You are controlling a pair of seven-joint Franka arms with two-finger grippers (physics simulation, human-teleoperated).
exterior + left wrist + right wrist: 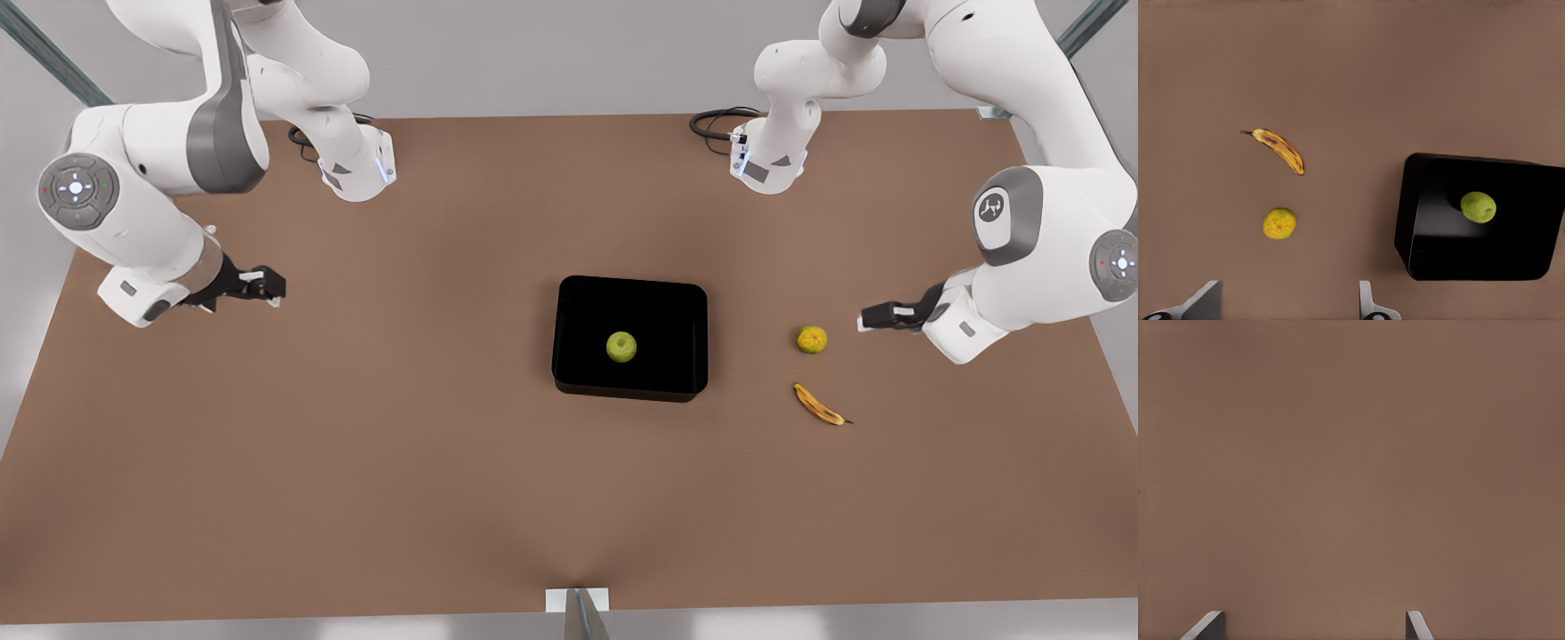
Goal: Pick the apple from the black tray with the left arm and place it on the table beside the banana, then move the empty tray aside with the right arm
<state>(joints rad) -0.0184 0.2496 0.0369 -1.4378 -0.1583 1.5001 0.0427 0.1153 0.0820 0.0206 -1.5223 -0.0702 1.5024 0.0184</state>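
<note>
I am seeing a mottled yellow-orange round fruit (812, 340) sitting on the desk (356, 427) toward the front view's right, and black cable loops (716, 123) lying along the desk's far edge, one bigger than the other.

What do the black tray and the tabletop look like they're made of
The black tray looks like hard plastic or lacquered material with a glossy finish: in the left wrist view its wall catches a soft sheen and the apple throws a faint dark reflection. The table looks like matte brown board, perhaps fibreboard or laminate: flat even colour, no glare, no grain. Both are guesses from the surface look.
</note>
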